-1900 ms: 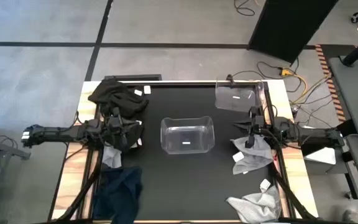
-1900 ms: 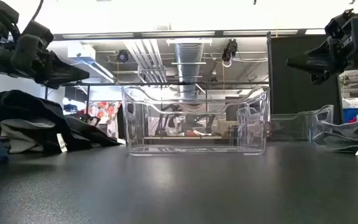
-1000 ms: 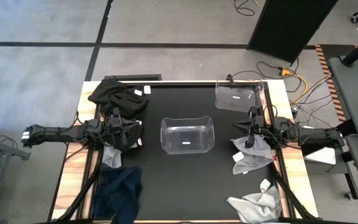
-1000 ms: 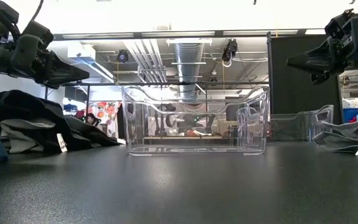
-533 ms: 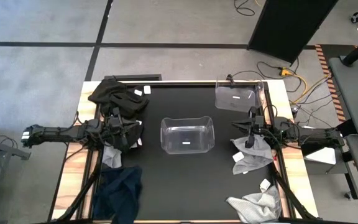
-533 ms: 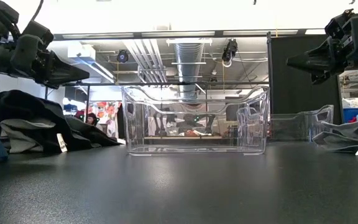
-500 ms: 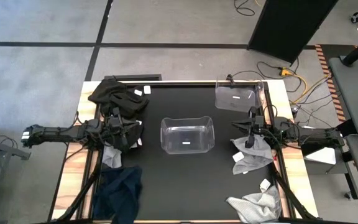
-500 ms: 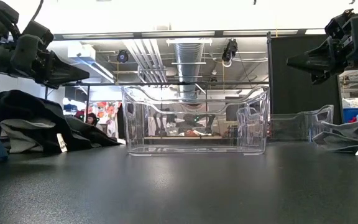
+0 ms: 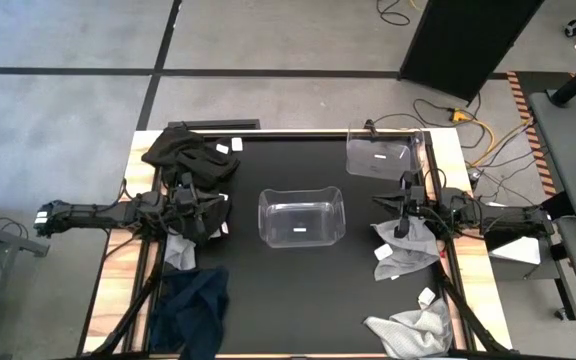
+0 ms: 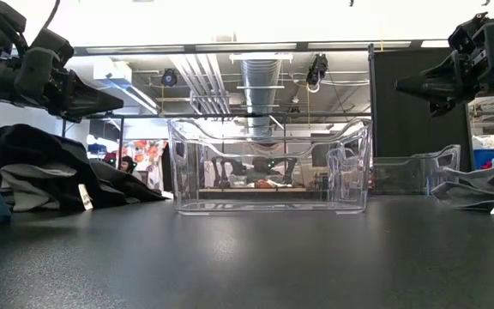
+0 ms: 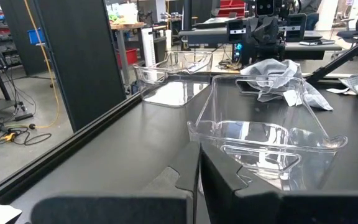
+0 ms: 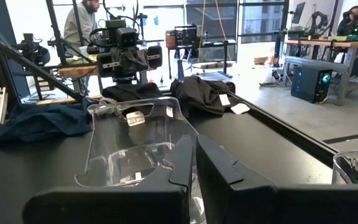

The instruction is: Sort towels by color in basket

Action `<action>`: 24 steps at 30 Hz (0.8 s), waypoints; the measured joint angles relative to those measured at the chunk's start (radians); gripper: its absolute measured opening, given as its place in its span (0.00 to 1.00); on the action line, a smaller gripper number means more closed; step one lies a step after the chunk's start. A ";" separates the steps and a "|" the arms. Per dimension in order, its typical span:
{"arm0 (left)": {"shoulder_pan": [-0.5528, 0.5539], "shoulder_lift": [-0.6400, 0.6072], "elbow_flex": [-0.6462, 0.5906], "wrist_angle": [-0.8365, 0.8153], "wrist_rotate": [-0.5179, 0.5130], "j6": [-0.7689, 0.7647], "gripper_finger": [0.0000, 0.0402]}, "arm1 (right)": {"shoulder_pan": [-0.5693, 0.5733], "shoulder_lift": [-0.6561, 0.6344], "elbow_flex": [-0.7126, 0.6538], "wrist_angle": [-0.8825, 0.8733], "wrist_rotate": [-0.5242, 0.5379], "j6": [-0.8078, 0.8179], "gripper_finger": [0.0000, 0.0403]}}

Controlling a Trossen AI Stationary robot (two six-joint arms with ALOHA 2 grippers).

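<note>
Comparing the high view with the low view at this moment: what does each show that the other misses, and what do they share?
Only the high view shows most of the navy blue towel at the table's near left corner, the crumpled light grey towel at the near right corner, and the wooden table edge.

Only the low view shows the room behind the table, with its ceiling ducts.

Both show the clear plastic bin at the table's centre, the second clear bin further back, the black towel pile, and the shut left gripper and right gripper.
</note>
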 joint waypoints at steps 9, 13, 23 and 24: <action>-0.002 0.004 0.000 0.102 0.006 -0.291 0.00 | 0.000 0.000 0.000 0.000 0.000 0.000 0.03; -0.002 0.008 0.000 0.103 0.006 -0.458 0.00 | 0.000 0.000 0.000 0.000 0.000 0.000 0.03; -0.002 0.028 0.048 0.105 0.154 -0.376 0.00 | 0.000 0.000 0.000 0.000 0.000 0.000 0.03; -0.002 0.035 0.074 0.088 0.169 -0.370 0.00 | 0.000 0.000 0.000 0.000 0.000 0.000 0.03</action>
